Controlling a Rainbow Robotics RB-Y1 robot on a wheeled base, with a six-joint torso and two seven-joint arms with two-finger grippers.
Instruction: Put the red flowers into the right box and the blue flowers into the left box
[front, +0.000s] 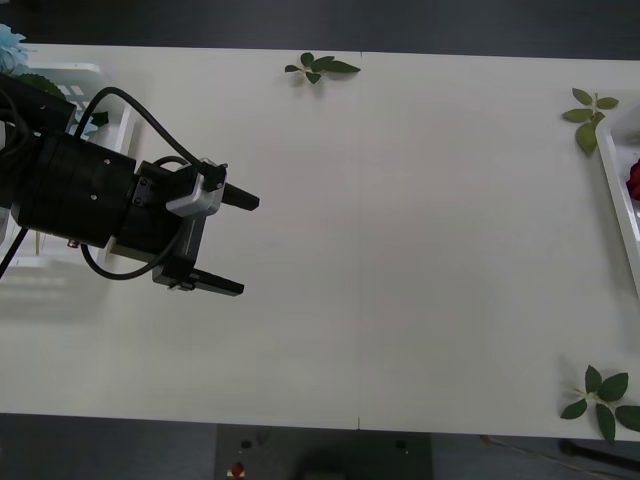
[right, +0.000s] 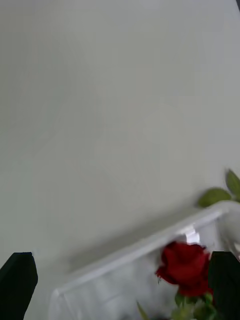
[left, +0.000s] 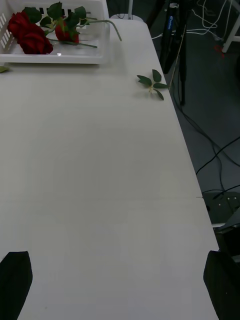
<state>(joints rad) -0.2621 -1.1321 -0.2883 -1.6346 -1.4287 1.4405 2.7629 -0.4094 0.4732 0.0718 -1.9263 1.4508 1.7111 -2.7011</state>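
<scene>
The white surface (front: 400, 250) is taken as the landmark. The left gripper (front: 222, 241) hovers above its left part, its two black fingers spread wide with nothing between them, pointing toward the middle of the surface. Behind that arm, at the surface's far left corner, lies the left box (front: 85, 75), a white ribbed tray mostly covered by the arm; a pale blue cluster of the blue flowers (front: 10, 45) shows at that corner, beside the tray's far end.

At the surface's right edge sits the right box (front: 617, 195), seen in the front view as a thin white rim with a spot of red inside. The left wrist view shows it from across the surface as a white slatted basket holding the red flowers (left: 35, 36): the blooms lie at one end, the green stems and leaves run along the basket, and one stem curves out over its rim. In the right wrist view the right gripper (right: 120, 287) is high above this box, its jaws released and apart, with one red bloom lying in the box well below the black fingertips.

Loose leaf sprigs lie on the surface: one (front: 320, 68) at the far edge near the middle, one (front: 588, 115) near the far end of the right box, and one (front: 603, 400) at the near right corner.
</scene>
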